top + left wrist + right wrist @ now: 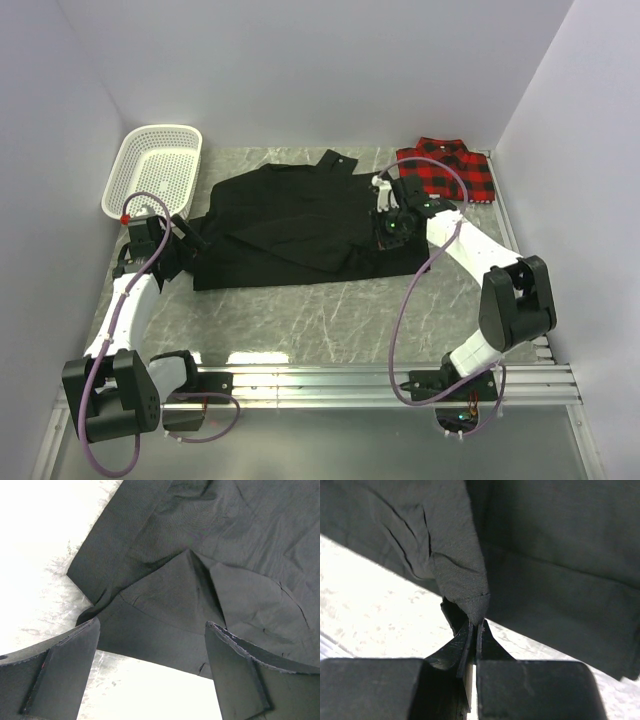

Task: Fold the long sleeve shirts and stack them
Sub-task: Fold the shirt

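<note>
A table [330, 310] with a grey-green marbled top stands inside a small white booth. A plain back wall [320, 70] rises behind it, and a left wall [45, 180] and a right wall [590, 170] close in on either side. Silver metal rails [340, 385] run along its near edge. The light is soft and even; in the wrist views the tabletop glares almost white.

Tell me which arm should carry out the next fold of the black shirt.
Right, probably. The right gripper is shut on a pinched edge of the black shirt. The left gripper hangs open over the opposite edge, holding nothing.
</note>
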